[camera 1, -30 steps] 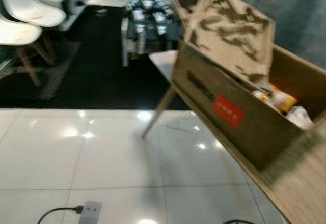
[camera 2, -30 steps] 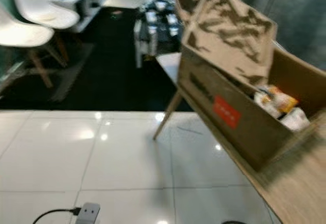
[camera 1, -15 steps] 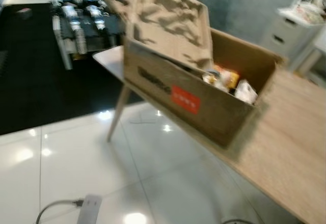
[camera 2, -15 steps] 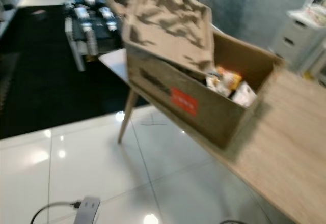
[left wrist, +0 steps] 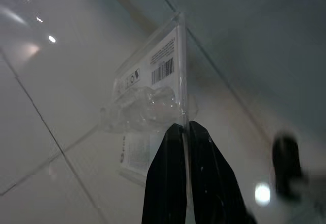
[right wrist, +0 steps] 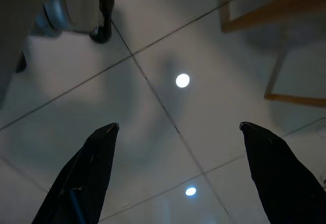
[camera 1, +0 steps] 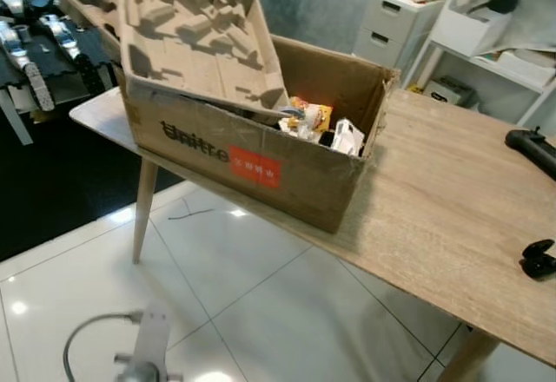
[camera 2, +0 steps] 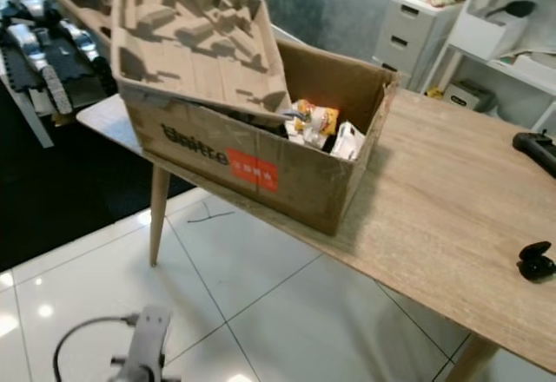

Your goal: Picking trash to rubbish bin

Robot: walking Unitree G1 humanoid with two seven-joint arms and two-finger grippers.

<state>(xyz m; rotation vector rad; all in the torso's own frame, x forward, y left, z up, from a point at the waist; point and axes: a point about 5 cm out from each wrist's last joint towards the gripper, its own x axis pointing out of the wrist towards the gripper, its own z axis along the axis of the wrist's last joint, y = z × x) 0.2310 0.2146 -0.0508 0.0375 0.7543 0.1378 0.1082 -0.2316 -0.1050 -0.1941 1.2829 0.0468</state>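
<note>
On the table: a long wooden table point(camera 1: 452, 200) fills the right of the head views, and a large open cardboard box point(camera 1: 261, 152) sits on its near-left end, serving as the rubbish bin.
View change: half a second ago the box sat blurred and tilted toward the upper middle; now the picture is sharp, the box lies left of centre and much more tabletop shows. The camera has turned toward the table; the things themselves have not moved.
Box contents: a moulded pulp tray point(camera 1: 195, 30) leans across the left part of the opening; crumpled wrappers point(camera 1: 317, 126) lie in the uncovered right part.
Background: a white shelf unit point(camera 1: 486, 43) and drawers stand beyond the table; the cable and grey piece at lower left are part of the robot's own arm.
Table edge items: two small black objects point(camera 1: 539, 260) rest near the far right edge.
Left gripper: left gripper point(left wrist: 184, 132), seen from its wrist, is pinched tight on a clear blister pack point(left wrist: 150, 102) with a barcode card, held low over the floor.
Right gripper: right gripper point(right wrist: 178, 147) hangs idle with fingers spread wide, carrying nothing.
Meaning for the task: with the robot now squared to the box, the trash looks ready to be lifted over the open right part, clear of the tray.
</note>
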